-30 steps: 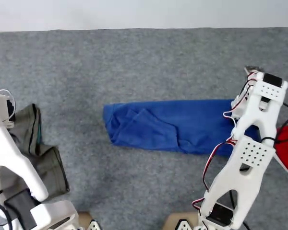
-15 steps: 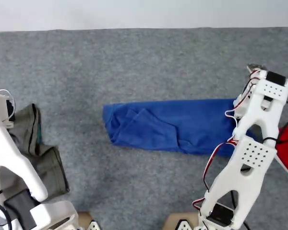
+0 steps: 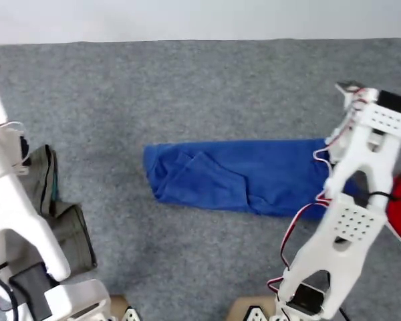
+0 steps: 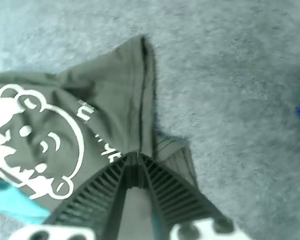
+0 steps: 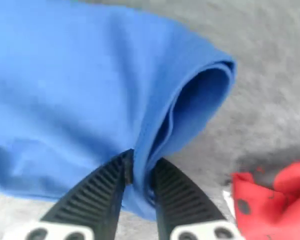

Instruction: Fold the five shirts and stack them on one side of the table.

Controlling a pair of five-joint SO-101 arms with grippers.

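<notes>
right gripper [image 5: 139, 162] nearly closed, pinching the doubled end of the blue shirt [image 5: 80, 75]; rest lies flat away from the jaws on the grey table [image 3: 187, 87]. red shirt [image 5: 270, 200] sits just beside this gripper, apart from the blue. left gripper [image 4: 135, 159] has jaws together over the olive shirt [image 4: 105, 100] hem, can't tell if cloth is caught. to fold well: lift the pinched end just clear, carry it straight over to the far end, match edges, don't snag the red.
</notes>
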